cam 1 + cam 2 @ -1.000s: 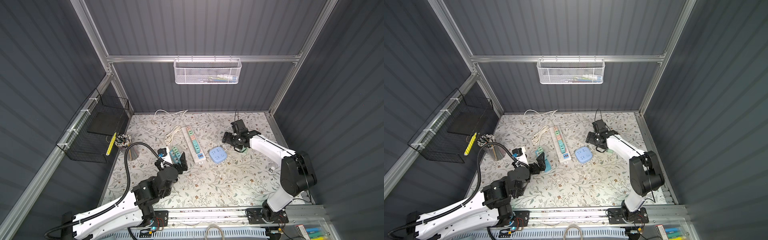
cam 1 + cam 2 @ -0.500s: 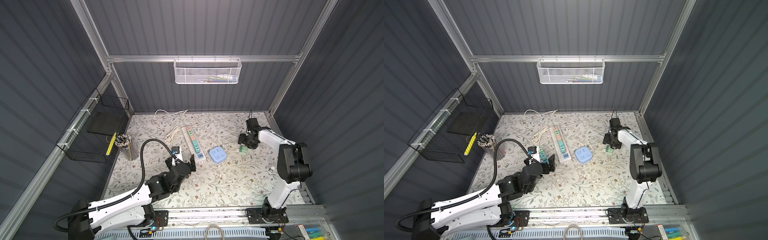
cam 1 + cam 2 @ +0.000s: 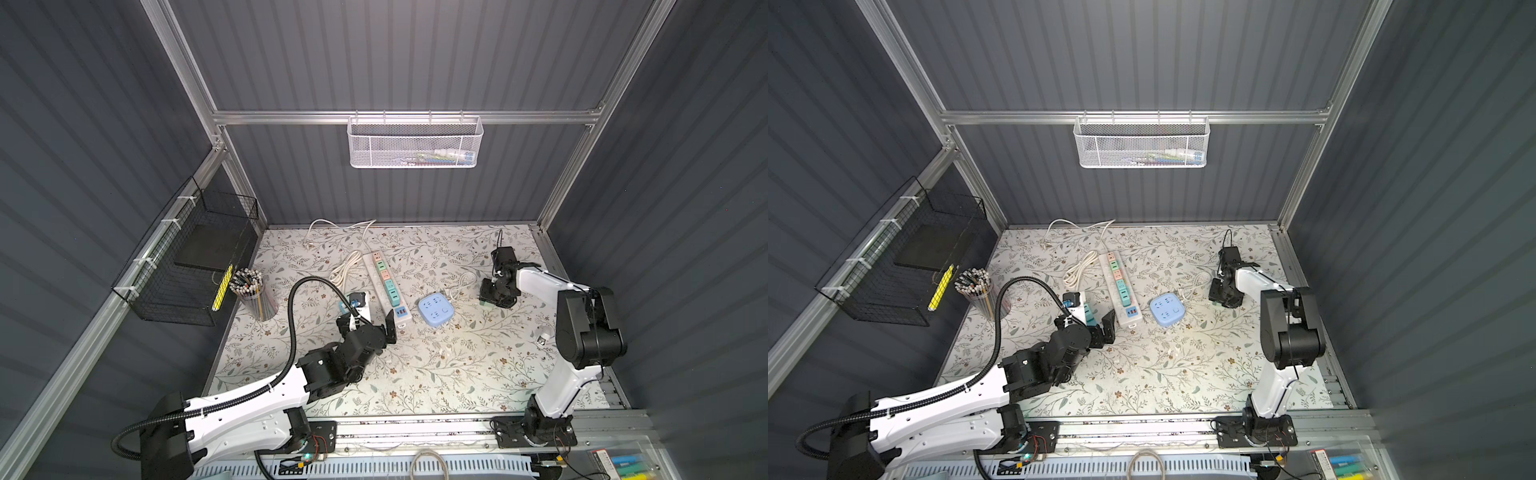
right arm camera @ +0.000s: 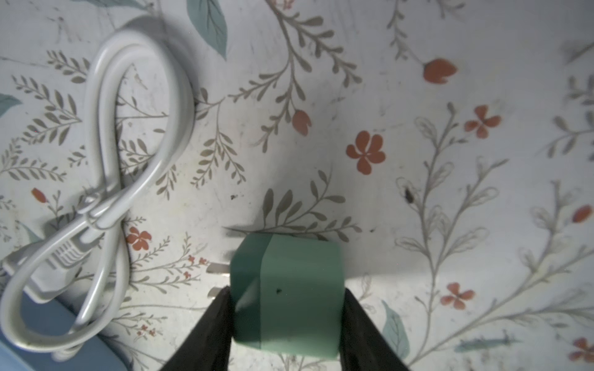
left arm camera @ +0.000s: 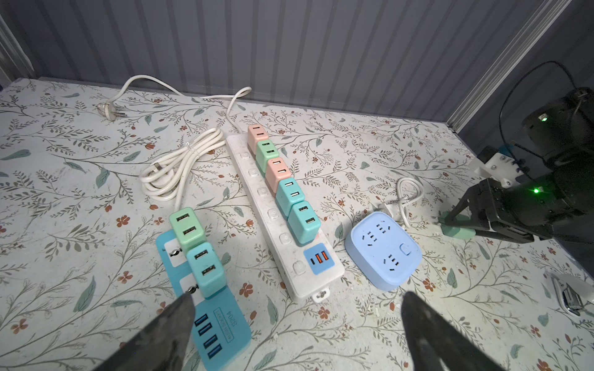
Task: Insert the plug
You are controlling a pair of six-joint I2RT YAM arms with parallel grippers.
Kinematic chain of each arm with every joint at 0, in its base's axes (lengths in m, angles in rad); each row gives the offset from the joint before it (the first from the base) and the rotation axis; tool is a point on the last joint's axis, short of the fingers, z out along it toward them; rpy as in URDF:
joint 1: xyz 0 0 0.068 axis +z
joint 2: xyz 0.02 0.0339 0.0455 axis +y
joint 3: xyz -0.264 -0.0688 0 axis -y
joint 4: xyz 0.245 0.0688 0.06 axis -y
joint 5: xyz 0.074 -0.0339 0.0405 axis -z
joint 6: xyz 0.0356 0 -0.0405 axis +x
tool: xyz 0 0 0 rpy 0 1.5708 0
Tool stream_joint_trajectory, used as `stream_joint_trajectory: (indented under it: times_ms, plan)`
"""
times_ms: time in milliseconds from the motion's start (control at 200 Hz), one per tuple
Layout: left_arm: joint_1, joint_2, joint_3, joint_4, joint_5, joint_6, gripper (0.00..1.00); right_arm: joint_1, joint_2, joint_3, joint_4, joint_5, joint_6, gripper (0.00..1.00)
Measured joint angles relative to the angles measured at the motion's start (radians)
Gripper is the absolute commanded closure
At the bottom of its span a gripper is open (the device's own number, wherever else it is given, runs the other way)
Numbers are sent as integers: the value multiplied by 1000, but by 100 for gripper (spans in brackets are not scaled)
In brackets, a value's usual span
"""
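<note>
My right fingers (image 4: 210,331) pinch the flat sides of the green plug (image 4: 289,295), a smooth matte cube lying on its side on the floral worktop (image 4: 418,192) just beside the looped white cord (image 4: 106,128). I'd squeeze squarely at mid-face, so the slick plastic can't twist and the metal prongs (image 4: 218,267) lift level. My left fingers (image 5: 180,321) stand wide apart.

One clear mark turns up in the left wrist view: the teal power strip (image 5: 238,337) carries "S204" in dark characters on its top face, just beside its row of blue USB ports (image 5: 208,341). The characters run sideways along the strip. Right next to them sits a small boxed line of print (image 5: 224,323), too fine to read. In both top views, a red-labelled packet (image 3: 599,457) (image 3: 1318,457) at the front edge shows print too, far too small to make out.
</note>
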Motion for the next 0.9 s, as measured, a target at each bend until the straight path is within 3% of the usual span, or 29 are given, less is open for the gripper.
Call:
stream_joint_trajectory:
  times_ms: [250, 355, 450, 665, 765, 900]
  plan:
    - [0, 0, 2, 0, 0, 0, 0, 11, -86, -61, 13, -11, 3, 61]
    - [0, 0, 3, -3, -3, 4, 0, 63, -153, -85, 11, -6, 5, 62]
    - [3, 0, 6, -16, -22, 15, 0, 194, -232, -117, 11, 10, 6, 61]
    - [43, 0, 6, -79, -46, 22, 0, 603, -315, -162, 11, 8, 31, 60]
    - [55, 0, 6, -85, -35, 22, 0, 710, -288, -177, 19, -6, 54, 60]
    - [56, 5, 5, -85, -4, 28, 0, 774, -207, -178, 37, -6, 61, 59]
